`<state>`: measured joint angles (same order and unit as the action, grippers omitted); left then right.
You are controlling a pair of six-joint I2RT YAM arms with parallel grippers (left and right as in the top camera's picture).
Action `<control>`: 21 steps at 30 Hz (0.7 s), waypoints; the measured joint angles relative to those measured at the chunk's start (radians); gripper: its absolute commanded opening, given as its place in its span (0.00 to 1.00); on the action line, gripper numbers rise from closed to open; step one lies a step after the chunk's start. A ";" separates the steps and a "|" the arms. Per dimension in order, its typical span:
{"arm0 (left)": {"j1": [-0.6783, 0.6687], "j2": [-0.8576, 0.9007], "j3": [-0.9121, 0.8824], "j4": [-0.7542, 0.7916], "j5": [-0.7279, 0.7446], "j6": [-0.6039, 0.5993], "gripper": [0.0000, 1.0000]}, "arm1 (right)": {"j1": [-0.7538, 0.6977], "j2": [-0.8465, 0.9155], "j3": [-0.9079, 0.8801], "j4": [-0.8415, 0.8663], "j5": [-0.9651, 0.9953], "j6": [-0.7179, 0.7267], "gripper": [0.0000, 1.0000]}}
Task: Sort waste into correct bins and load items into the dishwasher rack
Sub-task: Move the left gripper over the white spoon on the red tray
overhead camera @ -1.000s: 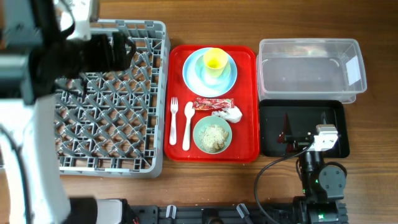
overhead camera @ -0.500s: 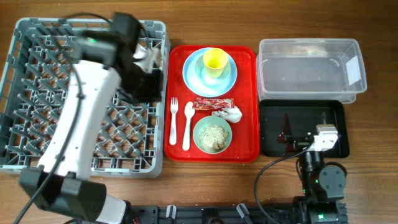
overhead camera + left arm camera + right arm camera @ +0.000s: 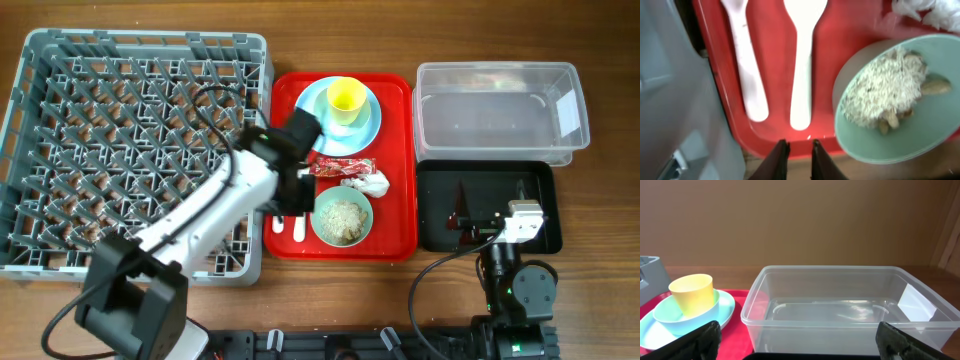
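My left gripper (image 3: 799, 146) hangs over the left side of the red tray (image 3: 400, 100), above the handles of the white fork (image 3: 747, 65) and spoon (image 3: 802, 60). Its fingers stand a narrow gap apart with nothing between them. To its right, the pale green bowl (image 3: 920, 135) holds rice scraps (image 3: 885, 90). The red wrapper (image 3: 343, 167) and white napkin (image 3: 372, 183) lie mid-tray. The yellow cup (image 3: 346, 98) sits in a blue bowl (image 3: 685, 316) on the blue plate (image 3: 312, 118). My right gripper (image 3: 800, 342) rests wide open over the black tray (image 3: 440, 210).
The grey dishwasher rack (image 3: 100, 150) fills the left side, right against the red tray. The clear tub (image 3: 500, 110) with a white label stands at the back right, behind the black tray. The left arm crosses the rack's near right corner.
The left arm has swung from above the rack down to the red tray's left side, over the fork and spoon. Its jaws closed and then parted slightly. The right arm has not moved.
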<state>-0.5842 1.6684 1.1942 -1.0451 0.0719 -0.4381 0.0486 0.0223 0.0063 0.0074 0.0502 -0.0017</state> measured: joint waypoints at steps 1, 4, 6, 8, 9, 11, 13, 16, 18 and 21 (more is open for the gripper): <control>-0.013 0.000 0.000 0.003 -0.016 -0.011 0.20 | 0.000 0.000 0.000 0.000 0.000 0.000 1.00; -0.075 0.000 0.000 0.005 -0.104 -0.096 0.20 | 0.000 0.000 0.000 0.000 0.000 0.000 1.00; -0.092 0.000 0.000 0.008 -0.133 -0.130 0.20 | 0.000 0.000 0.000 0.000 0.000 0.000 1.00; -0.104 0.002 0.000 0.029 -0.154 -0.158 0.20 | 0.000 0.000 0.000 0.000 0.000 0.000 1.00; -0.107 0.002 -0.001 0.042 -0.159 -0.166 0.20 | 0.000 0.000 0.000 0.000 0.000 0.000 1.00; -0.111 0.002 -0.006 0.064 -0.167 -0.179 0.19 | 0.000 0.000 0.000 0.000 0.000 0.000 1.00; -0.115 0.002 -0.020 0.067 -0.173 -0.198 0.19 | 0.000 0.000 0.000 0.000 0.000 0.000 1.00; -0.116 0.002 -0.059 0.078 -0.179 -0.217 0.22 | 0.000 0.000 0.000 0.000 0.000 0.000 1.00; -0.116 0.002 -0.086 0.093 -0.180 -0.223 0.22 | 0.000 0.000 0.000 0.000 0.000 0.000 1.00; -0.116 0.004 -0.111 0.123 -0.173 -0.231 0.23 | 0.000 0.000 0.000 0.000 0.000 0.000 0.99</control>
<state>-0.7006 1.6722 1.0832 -0.9218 -0.1009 -0.6693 0.0486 0.0223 0.0063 0.0074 0.0502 -0.0017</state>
